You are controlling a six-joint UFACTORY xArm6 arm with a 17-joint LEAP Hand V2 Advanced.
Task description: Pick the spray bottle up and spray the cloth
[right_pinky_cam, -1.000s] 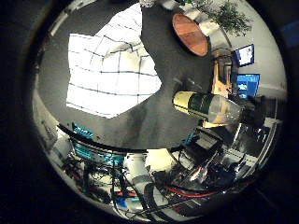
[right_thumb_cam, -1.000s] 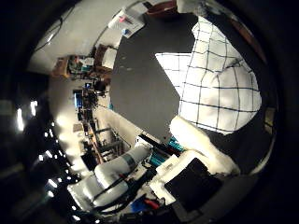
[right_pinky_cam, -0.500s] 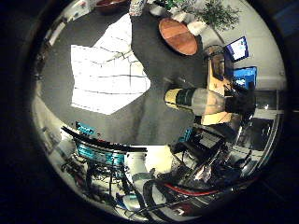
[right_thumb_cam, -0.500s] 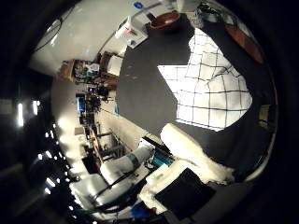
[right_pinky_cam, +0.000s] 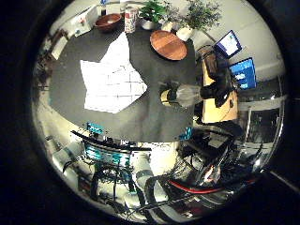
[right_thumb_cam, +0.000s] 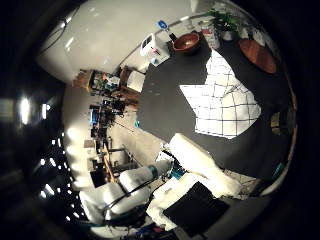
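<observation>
Hand (right_thumb_cam: 200, 172): white finger segments and a black palm part lay at the edge of the thumb-side view, above the near table edge; whether the fingers were spread or curled could not be told. It held nothing visible.

Table (right_pinky_cam: 70, 89): dark top, carrying all items listed below.

Cloth (right_pinky_cam: 112, 79): white with a thin dark grid, spread flat with one corner folded up, at mid-table, nearest the hand of all items.

Spray bottle (right_pinky_cam: 180, 96): stood upright just beside the cloth, near the table's edge, apart from the hand.

Wooden plate (right_pinky_cam: 168, 45): round, beyond the cloth.

Brown bowl (right_thumb_cam: 186, 43): at the far edge, past the cloth.

Can (right_pinky_cam: 131, 19): upright beside the bowl.

Potted plants (right_pinky_cam: 199, 16): behind the plate, farthest from the cloth.
</observation>
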